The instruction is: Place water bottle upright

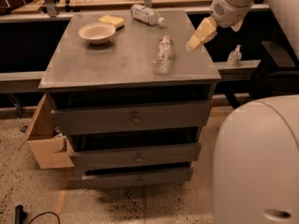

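The water bottle (163, 55) is slim, clear and crinkly, and lies on its side on the grey cabinet top (107, 59), right of centre, with its cap pointing away from me. My gripper (200, 35), with pale yellow tips, hangs just right of the bottle near the top's right edge, well above the surface. It points down and to the left and does not touch the bottle. It holds nothing that I can see.
A stouter bottle with a white label (146, 14) lies at the back of the top. A white bowl (96, 32) and a yellow sponge (111, 21) sit at the back left. A small pump bottle (234, 56) stands on a ledge to the right. A cardboard box (46, 139) is at the lower left.
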Available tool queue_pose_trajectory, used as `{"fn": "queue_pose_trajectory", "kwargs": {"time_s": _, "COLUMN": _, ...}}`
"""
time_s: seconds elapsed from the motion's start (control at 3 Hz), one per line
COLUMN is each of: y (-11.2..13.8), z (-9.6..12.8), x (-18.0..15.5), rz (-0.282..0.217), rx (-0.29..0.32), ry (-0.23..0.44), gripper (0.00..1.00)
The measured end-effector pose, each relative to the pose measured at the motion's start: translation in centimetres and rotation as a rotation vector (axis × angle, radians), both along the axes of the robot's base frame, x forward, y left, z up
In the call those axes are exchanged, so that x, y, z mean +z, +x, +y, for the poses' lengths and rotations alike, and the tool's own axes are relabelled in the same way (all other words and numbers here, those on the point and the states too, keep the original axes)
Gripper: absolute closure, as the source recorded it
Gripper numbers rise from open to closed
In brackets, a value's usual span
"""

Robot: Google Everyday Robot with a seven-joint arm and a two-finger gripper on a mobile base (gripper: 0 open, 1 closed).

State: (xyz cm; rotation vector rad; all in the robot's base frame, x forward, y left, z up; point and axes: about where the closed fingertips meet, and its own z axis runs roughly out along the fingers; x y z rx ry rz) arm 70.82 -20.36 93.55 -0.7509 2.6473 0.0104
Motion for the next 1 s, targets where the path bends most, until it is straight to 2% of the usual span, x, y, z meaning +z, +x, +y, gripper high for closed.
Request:
{"fn": "queue_pose_trajectory", "kwargs": {"time_s": 0.67, "y": 3.7, "z": 4.2, "x": -0.3, "rz": 0.056, "rx": -0.292, "ry": 0.188, "gripper": 0.0}}
{"fn": "queue_pose_trajectory", "kwargs": {"time_s": 1.0, "y": 5.2, "z": 6.5, "x": -1.3, "rz": 0.087, "rx": -0.435, "ry": 0.234, "gripper": 0.0}}
